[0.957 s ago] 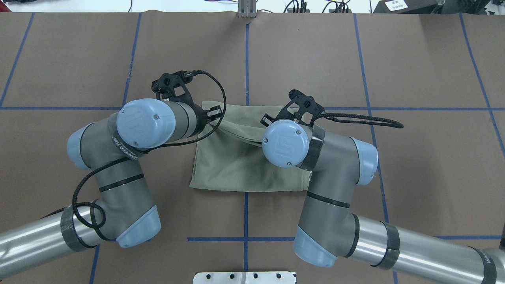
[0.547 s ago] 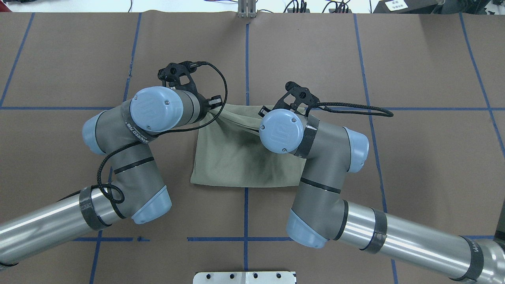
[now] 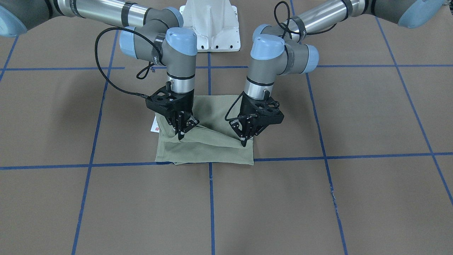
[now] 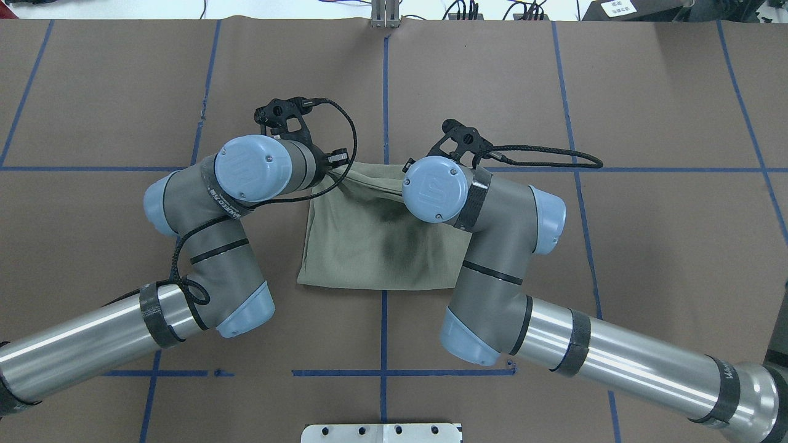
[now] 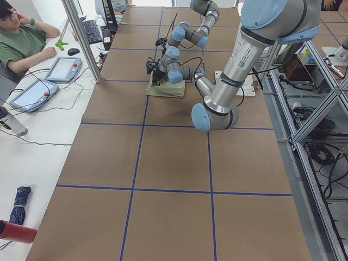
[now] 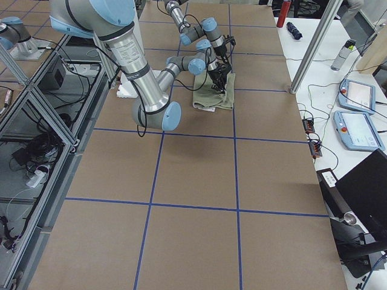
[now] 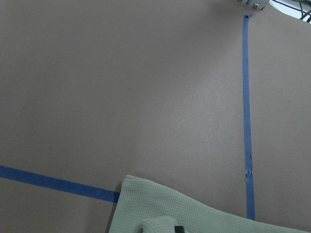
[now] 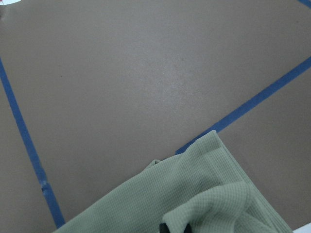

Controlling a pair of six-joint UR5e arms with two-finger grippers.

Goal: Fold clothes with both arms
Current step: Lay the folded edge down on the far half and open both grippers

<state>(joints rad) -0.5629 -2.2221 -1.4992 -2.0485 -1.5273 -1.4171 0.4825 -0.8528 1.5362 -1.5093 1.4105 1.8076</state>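
Firstly, front-facing camera. We note the shirt (image 3: 207, 150) folded to a rough rectangle on the brown table (image 3: 318, 198), its near edge close along a blue tape line (image 3: 354, 156). The left gripper (image 3: 244, 142), on this view's right, has its fingers pinched together on a raised ridge of cloth. The right gripper (image 3: 180, 136) is clenched the same way on the other end of that ridge. A white hang tag (image 3: 155, 124) with a red mark pokes out beside the right gripper.

Overhead camera. The shirt (image 4: 369, 252) lies between the two wrists. A fold just short of its far edge is drawn up into a tight band running from one gripper to the other. The right gripper is mostly hidden under its wrist cap.

Left side camera. We see the shirt (image 5: 166, 91) as a small green patch under both arms, too small for finger detail.

Right side camera. Same: the shirt (image 6: 214, 99) is small, the grippers over it.

Left wrist camera. A shirt corner (image 7: 194, 218) sits at the frame's bottom, with a bunch of knit against a dark fingertip.

Right wrist camera. Gathered knit (image 8: 194, 194) fills the lower frame, and a dark tip shows at the edge.
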